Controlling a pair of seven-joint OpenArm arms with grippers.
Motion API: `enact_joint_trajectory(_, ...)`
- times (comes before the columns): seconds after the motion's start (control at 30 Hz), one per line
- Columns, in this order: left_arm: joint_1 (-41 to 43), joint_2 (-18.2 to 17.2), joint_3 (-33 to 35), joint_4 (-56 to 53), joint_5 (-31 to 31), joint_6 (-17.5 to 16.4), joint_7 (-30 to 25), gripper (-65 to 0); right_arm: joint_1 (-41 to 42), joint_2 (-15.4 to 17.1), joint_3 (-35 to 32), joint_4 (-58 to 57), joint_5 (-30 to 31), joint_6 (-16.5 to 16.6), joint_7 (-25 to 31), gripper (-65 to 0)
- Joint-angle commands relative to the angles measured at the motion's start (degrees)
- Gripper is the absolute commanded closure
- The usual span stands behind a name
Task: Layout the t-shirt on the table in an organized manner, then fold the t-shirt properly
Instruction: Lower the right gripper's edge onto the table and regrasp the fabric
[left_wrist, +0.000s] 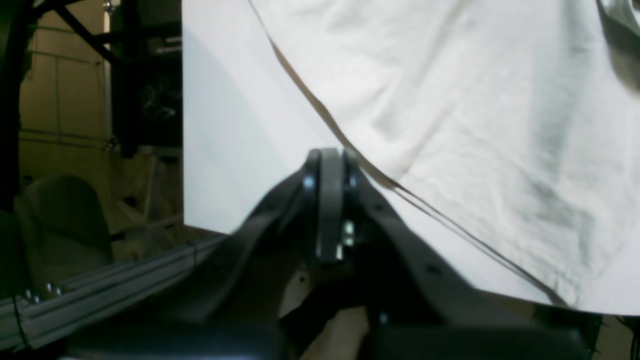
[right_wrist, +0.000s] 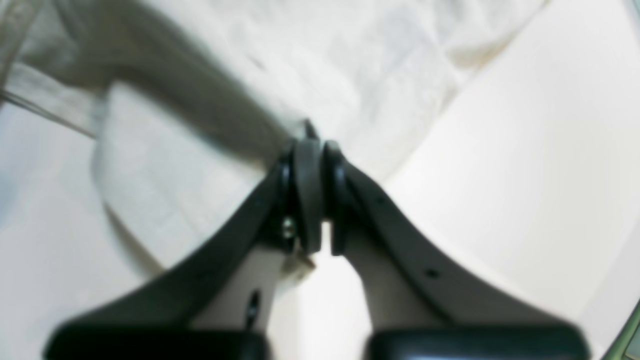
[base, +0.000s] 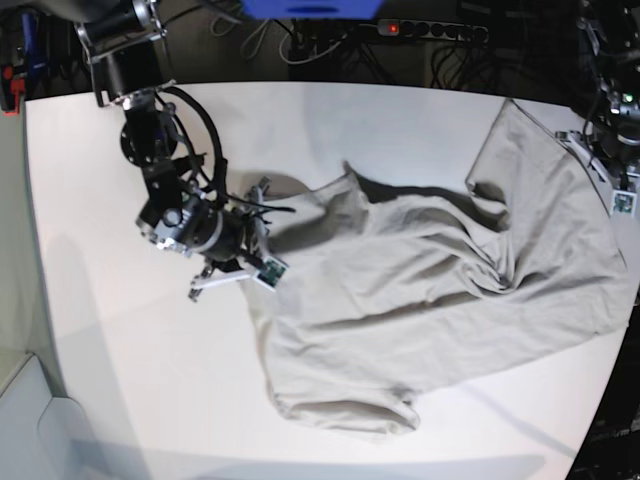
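The table (base: 110, 340) fills the base view, a broad white top with bare surface on that view's left and along the near edge. Only this view gives the whole of the t-shirt (base: 430, 290): it lies spread but rumpled across the middle and right of the table, one part reaching up toward the far right corner, deep creases running through its middle, a rolled edge nearest the camera.

The left wrist view shows what the base view cannot — the shirt's straight edge (left_wrist: 320, 107) running diagonally over the white top, with the table's side edge and dim room beyond it. The right wrist view, blurred, shows bunched cloth with a dark shadowed fold (right_wrist: 190, 100) rising to the fingertips, and bare table on either side.

The right gripper (base: 262, 205) sits at the shirt's edge on the left of the base view, its jaws pressed together; a sliver of cloth appears caught at the tips, though the blur leaves that uncertain. The left gripper (left_wrist: 330, 160) is barely visible in the base view, at the far right table edge; its own camera shows the jaws clenched, tips beside the shirt's edge, no cloth visibly between them.
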Motion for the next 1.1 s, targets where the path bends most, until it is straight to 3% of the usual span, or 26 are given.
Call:
enact_joint_trajectory(0.0, -0.3, -0.9, -0.2, 1.1, 0.1, 0.2, -0.7, -0.1, 1.5, 0.0, 0.2, 1.1, 0.4, 0.2, 1.1, -7.7)
enact_joint_trajectory(0.17, -1.8, -0.9, -0.1, 1.0, 0.1, 0.2, -0.7, -0.1, 1.3, 0.5, 0.6, 2.6, 0.4, 0.2, 1.3, -25.6)
enact_joint_trajectory(0.23, -1.9, -0.9, -0.1, 0.8, 0.1, 0.2, -0.7, -0.1, 0.3, 1.1, 0.8, 5.5, 0.4, 0.2, 1.3, -29.4)
enact_joint_trajectory(0.43, -1.8, -0.9, -0.1, 1.0, 0.1, 0.2, -0.7, -0.1, -7.0, 2.2, 0.8, 16.1, 0.4, 0.2, 1.4, -29.8)
enact_joint_trajectory(0.53, -1.6, -0.8, -0.1, 1.0, 0.1, 0.2, -0.7, -0.1, -10.3, 2.9, 0.8, 16.0, 0.4, 0.2, 2.4, -29.8)
enact_joint_trajectory(0.77, -1.4, 0.7, -0.5, 1.1, 0.3, 0.2, -0.7, -0.1, -15.6, 2.9, 0.7, 13.5, 0.3, 0.2, 11.0, -29.8)
enact_joint_trajectory(1.07, -1.4, 0.8, -0.5, 1.1, 0.3, 0.2, -0.7, -0.1, -16.7, 2.9, 0.7, 12.0, 0.3, 0.2, 13.0, -29.8)
